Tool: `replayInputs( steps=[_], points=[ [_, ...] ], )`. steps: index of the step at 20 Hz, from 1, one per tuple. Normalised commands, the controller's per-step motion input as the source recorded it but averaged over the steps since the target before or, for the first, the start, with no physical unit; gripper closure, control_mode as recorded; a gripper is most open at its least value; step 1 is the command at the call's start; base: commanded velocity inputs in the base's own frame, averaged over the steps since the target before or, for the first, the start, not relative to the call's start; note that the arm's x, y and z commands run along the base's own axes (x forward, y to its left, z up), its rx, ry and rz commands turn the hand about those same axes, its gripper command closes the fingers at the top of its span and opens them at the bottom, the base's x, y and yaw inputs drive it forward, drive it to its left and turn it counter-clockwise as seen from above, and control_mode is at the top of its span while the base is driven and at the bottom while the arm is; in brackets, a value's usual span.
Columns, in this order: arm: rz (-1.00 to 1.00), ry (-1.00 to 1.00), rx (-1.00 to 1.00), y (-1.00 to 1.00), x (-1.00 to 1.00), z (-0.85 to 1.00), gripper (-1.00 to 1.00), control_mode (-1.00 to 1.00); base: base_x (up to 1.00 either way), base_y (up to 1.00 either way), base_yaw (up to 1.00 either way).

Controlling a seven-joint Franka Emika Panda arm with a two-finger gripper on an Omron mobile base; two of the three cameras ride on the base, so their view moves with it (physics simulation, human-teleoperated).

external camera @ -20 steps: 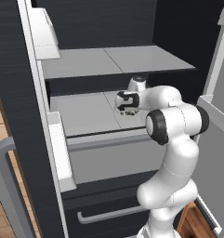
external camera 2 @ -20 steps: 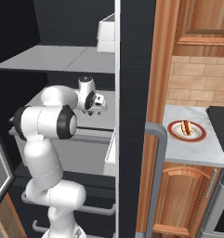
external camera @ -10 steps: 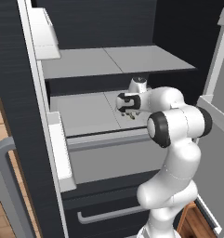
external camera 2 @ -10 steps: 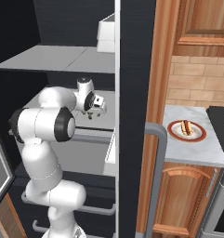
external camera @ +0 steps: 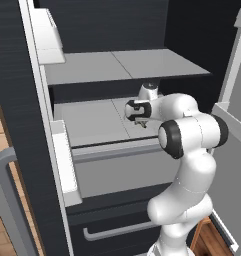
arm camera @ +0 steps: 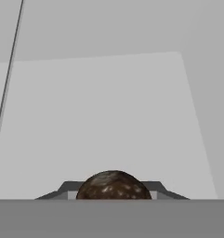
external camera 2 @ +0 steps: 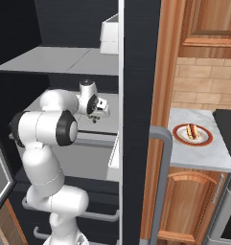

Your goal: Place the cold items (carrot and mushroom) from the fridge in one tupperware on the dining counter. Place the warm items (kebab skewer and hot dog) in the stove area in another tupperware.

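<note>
Inside the open fridge (external camera: 37, 150), grey shelves are standing one above the other, and the arm is reaching over the middle shelf (external camera: 92, 122). The end effector (external camera: 140, 121) is pointing down at this shelf, near its front edge. In the hand view, the brown speckled cap of the mushroom (arm camera: 113, 186) is sitting right between the two finger tips, on the shelf. The fingers are standing close at both sides of the cap, but I cannot tell if they are already pressing it. I judge that the step in hand is picking the mushroom from the fridge. The next move is calling for a firm grip, then a straight lift from the shelf and a careful pull out past the shelf above. On the counter beside the fridge, the hot dog (external camera 2: 193, 131) is waiting on a plate (external camera 2: 179, 137).
</note>
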Motion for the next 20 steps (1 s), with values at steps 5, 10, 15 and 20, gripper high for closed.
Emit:
replayInputs(
  steps=[5,10,15,20],
  points=[
    [-0.01,-0.14,0.00,0.03,-0.52,0.00,1.00,-1.00,0.00,0.00,0.00],
    [-0.02,-0.23,0.00,0.05,-0.79,0.00,1.00,-1.00,0.00,0.00,0.00],
    [-0.03,-0.11,0.00,0.00,-1.00,0.40,1.00,-1.00,0.00,0.00,0.00],
    [-0.02,0.01,0.00,0.00,-1.00,0.87,1.00,-1.00,0.00,0.00,0.00]
  ],
)
